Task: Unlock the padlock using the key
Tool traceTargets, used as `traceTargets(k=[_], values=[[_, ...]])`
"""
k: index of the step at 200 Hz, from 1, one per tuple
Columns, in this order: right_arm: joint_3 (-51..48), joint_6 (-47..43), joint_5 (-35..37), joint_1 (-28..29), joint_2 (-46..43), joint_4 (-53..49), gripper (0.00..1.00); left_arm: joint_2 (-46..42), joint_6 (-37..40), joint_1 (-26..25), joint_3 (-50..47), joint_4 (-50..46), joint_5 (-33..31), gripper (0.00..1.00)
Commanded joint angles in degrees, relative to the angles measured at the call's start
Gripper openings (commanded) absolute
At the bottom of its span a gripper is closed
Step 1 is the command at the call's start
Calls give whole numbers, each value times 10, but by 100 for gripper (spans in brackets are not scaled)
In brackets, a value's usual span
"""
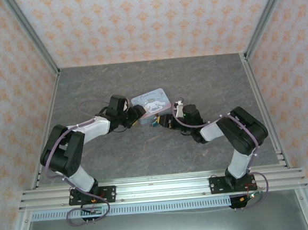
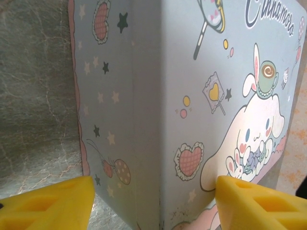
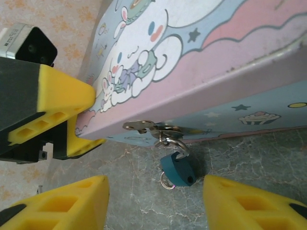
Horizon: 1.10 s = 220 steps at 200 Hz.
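1. Padlock [image 3: 177, 168] hangs by its shackle from the clasp on the tin's [image 3: 216, 62] front edge, just above the desk [image 3: 268, 158]. The shackle looks closed, so I judge the lock not yet opened.
2. Key: not certain. Silver fittings sit at the clasp and a small ring [image 3: 165, 182] under the lock; I cannot tell whether a key is seated.
3. Right end effector [image 3: 156, 206] is spread, lined up on the lock and touching nothing.
4. Left end effector [image 2: 153, 203] seems to pinch the tin's corner, steadying it.
5. In the way: the tin's overhang and the crowded clasp metal.
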Motion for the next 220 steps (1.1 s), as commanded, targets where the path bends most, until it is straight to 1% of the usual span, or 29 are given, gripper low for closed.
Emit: traceTargets(k=[1,28,78,105,118,172,220], values=[[19,3,6,8,16,49,53,7,1,-9,-25,-62,-23,66],[33,8,9,11,37,53,53,1,-1,-11,-26,-62,-24,66],[46,35,6,15,86,109,51,-4,-3,-11,-25,-61,-25,66],[52,38,2,15,97,114,50,0,-4,-11,-23,-58,-25,66],[56,40,-4,15,102,118,48,2,-4,-11,-23,-57,-24,66],[61,43,-9,15,106,117,34,6,-7,-11,-22,-51,-22,66],[57,45,-7,15,99,115,25,9,-6,-12,-23,-49,-23,66]])
